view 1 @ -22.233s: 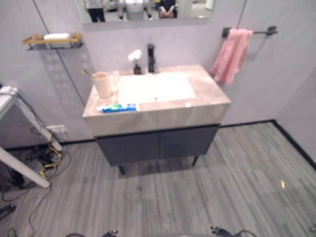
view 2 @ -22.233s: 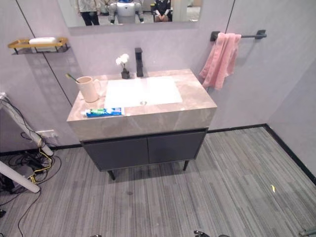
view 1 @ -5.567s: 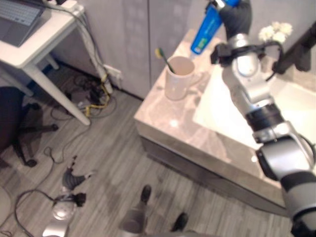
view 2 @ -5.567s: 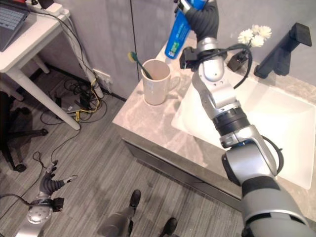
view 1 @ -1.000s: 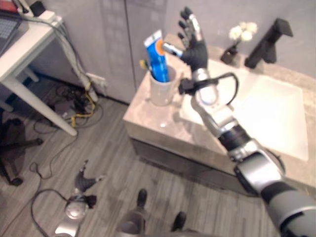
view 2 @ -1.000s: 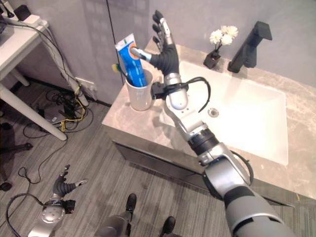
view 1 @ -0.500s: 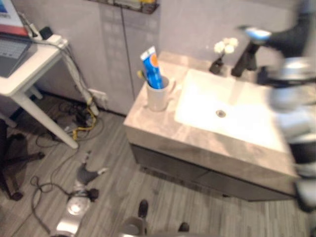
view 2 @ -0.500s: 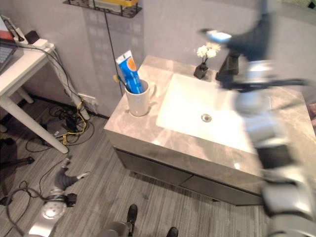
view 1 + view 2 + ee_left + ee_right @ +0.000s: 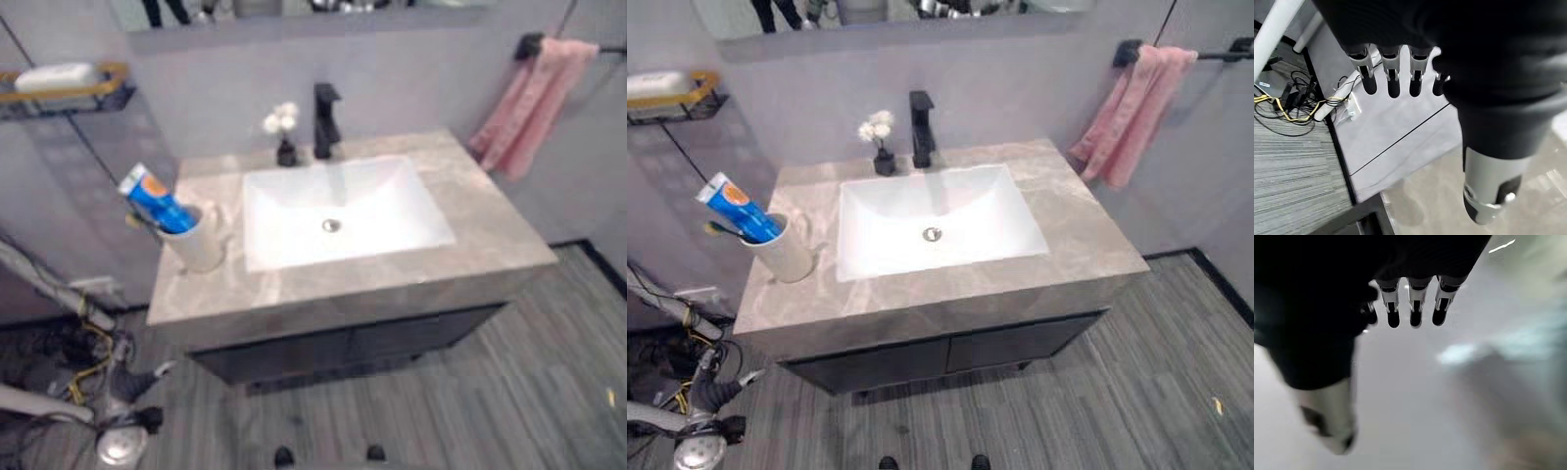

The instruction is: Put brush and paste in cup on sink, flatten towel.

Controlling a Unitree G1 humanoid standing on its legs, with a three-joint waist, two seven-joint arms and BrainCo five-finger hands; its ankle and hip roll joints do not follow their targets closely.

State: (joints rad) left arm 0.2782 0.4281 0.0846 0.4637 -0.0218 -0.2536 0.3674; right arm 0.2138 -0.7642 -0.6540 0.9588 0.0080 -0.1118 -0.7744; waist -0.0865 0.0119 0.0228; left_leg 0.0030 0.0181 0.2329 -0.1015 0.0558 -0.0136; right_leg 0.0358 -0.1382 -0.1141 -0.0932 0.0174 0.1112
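On the counter's left end stands a cream cup (image 9: 789,253). A blue toothpaste tube (image 9: 733,208) leans in it, and a toothbrush (image 9: 719,229) pokes out beside the tube. A pink towel (image 9: 1127,108) hangs bunched on a black bar at the right wall. At the lower left, above counter height and away from the counter, hangs my left hand (image 9: 713,392). Its fingers (image 9: 1392,73) are straight and hold nothing. My right hand (image 9: 1327,289) shows straight fingers (image 9: 1413,308) with nothing in them before a blurred grey surface.
A white basin (image 9: 872,235) is set in the marble counter (image 9: 1078,235). A black faucet (image 9: 920,127) and a small vase of white flowers (image 9: 879,137) stand behind it. A wall shelf (image 9: 666,90) hangs at the left. Dark cabinet doors (image 9: 950,354) are below.
The camera has swung round, so the whole sink and the towel are now in front. My right arm has left the eye views. Tube and brush stay in the cup.
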